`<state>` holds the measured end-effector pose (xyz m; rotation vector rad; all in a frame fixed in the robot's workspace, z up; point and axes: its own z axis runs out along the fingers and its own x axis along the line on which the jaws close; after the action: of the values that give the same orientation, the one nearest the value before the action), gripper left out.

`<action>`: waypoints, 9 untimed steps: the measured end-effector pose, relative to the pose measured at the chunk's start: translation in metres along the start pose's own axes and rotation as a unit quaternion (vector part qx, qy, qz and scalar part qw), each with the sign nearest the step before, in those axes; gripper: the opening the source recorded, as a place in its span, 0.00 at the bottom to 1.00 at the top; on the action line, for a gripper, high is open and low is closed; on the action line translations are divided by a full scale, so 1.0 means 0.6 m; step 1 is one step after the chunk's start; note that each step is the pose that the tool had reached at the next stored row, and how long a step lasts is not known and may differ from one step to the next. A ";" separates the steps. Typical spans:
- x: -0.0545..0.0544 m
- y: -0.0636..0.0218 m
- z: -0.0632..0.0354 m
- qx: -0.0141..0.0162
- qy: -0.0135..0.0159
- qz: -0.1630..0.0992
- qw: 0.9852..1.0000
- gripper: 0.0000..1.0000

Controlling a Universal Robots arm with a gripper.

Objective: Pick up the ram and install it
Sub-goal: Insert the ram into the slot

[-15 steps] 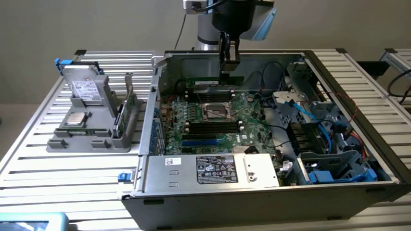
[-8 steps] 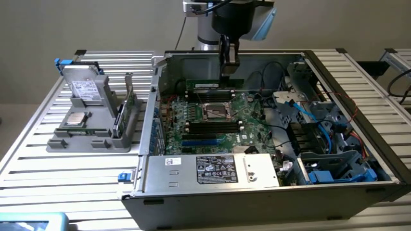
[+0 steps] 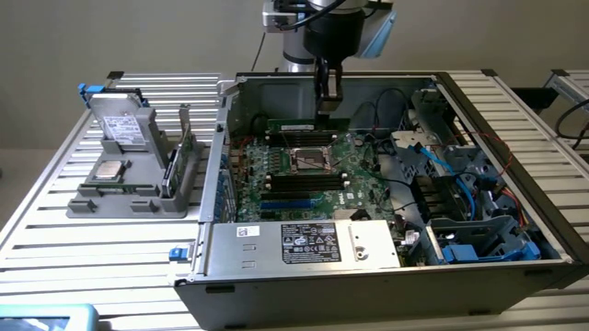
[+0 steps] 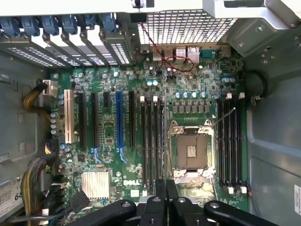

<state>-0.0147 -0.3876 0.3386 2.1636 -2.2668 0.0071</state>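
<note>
The ram is a slim green stick with a pale label. It is held on edge above the memory slots just beyond the processor socket inside the open computer case. My gripper hangs straight down over it, tips closed on its top edge. In the wrist view the gripper has its two black fingers pressed together with the thin ram between them, above the green motherboard. The socket lies between two banks of black memory slots.
A grey parts holder on the slatted table at the exterior view's left carries a silvery processor chip, a drive and an upright green board. Blue cables and drive cages fill the case's right side. Case walls surround the board.
</note>
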 end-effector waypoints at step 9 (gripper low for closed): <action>0.000 0.000 0.025 0.003 0.000 0.002 1.000 0.12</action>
<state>-0.0147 -0.3876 0.3235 2.1609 -2.2745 0.0145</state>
